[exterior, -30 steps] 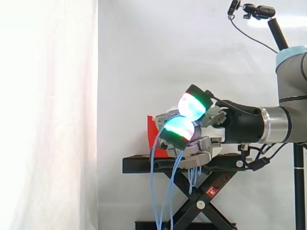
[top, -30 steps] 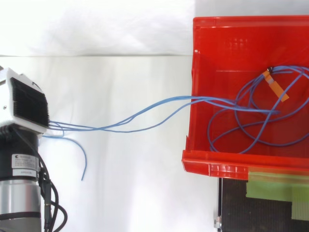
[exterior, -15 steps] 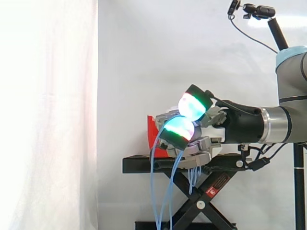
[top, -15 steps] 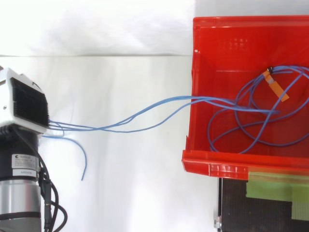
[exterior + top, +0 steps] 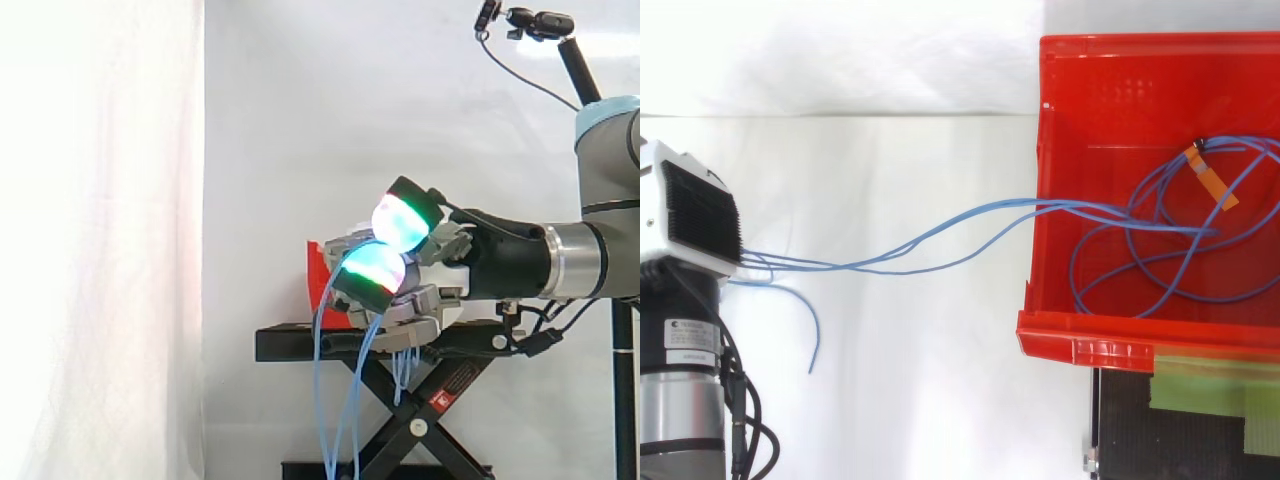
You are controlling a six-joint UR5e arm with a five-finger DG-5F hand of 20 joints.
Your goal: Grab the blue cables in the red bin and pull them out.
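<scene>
The hand [image 5: 440, 245] was out clear of the bin, well off to the side, and its fingers were curled tight round the blue cables [image 5: 1080, 207]. It had a proper hold! The fingertips [image 5: 403, 222] glowed white and green with a streak of red, tucked down over the bundle.

From the side, loops of cable dropped from under the fingers and hung past the front edge of the black stand [image 5: 300, 345]. From above, the strands ran from beneath the hand's block [image 5: 690, 215] in a loose, sagging fan. They crossed the open gap, with one short loose end drooping away near the hand.

Then they went over the left wall of the red bin [image 5: 1120, 350], about halfway along that wall. Plenty of cable was left inside. Wide coils lay across the bin's floor, bunched towards its right edge, and an orange tag [image 5: 1212, 180] sat on one strand near the right edge.

A strip of green tape [image 5: 1200, 385] showed on the stand just outside the bin's front rim. The white curtain [image 5: 100, 240] hung off to the left in the side view.
</scene>
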